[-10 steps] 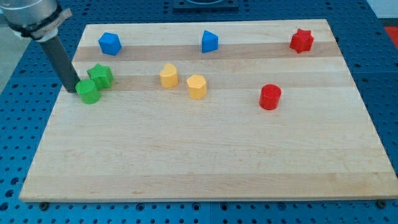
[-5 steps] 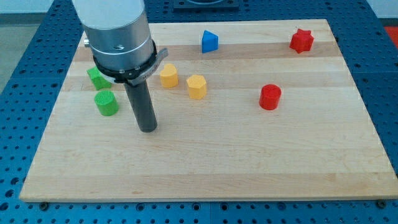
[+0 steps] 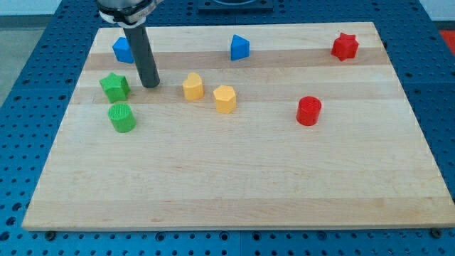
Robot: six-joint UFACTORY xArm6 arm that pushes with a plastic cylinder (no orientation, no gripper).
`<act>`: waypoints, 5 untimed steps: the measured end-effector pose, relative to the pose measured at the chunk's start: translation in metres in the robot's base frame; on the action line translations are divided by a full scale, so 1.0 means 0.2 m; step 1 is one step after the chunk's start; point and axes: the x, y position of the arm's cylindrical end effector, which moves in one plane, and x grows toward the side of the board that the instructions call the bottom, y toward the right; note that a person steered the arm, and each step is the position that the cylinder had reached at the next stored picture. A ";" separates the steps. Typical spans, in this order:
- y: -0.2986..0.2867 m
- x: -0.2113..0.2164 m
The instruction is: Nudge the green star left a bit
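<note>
Near the view's upper left of the wooden desk (image 3: pixel 234 192), my tip (image 3: pixel 150 85) is resting on the surface at the lower end of the dark rod (image 3: pixel 143 57), which is standing roughly upright and running up out of the view's top. No fingers are fitted to this arm, so nothing is being gripped; the rod is simply touching the desk. The green star (image 3: pixel 114 86) is sitting just to the view's left of my tip, near it but apart, with a strip of bare wood showing between them. The green cylinder (image 3: pixel 121 117) is lying below and to the left of my tip, close under the star. A blue block (image 3: pixel 122 50), partly hidden behind the rod, is sitting above and slightly left of my tip; its shape is hard to make out. To the view's right of my tip, two yellow blocks are sitting side by side: the nearer yellow block (image 3: pixel 193 87) and a yellow hexagonal block (image 3: pixel 225 99). Farther right, a second blue block (image 3: pixel 239 48) is sitting near the top edge, a red cylinder (image 3: pixel 308 111) is standing lower down, and a red star (image 3: pixel 344 46) is occupying the far top right corner.
</note>
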 end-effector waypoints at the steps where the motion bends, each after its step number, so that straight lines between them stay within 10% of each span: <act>1: -0.11 0.00; 5: -0.26 -0.05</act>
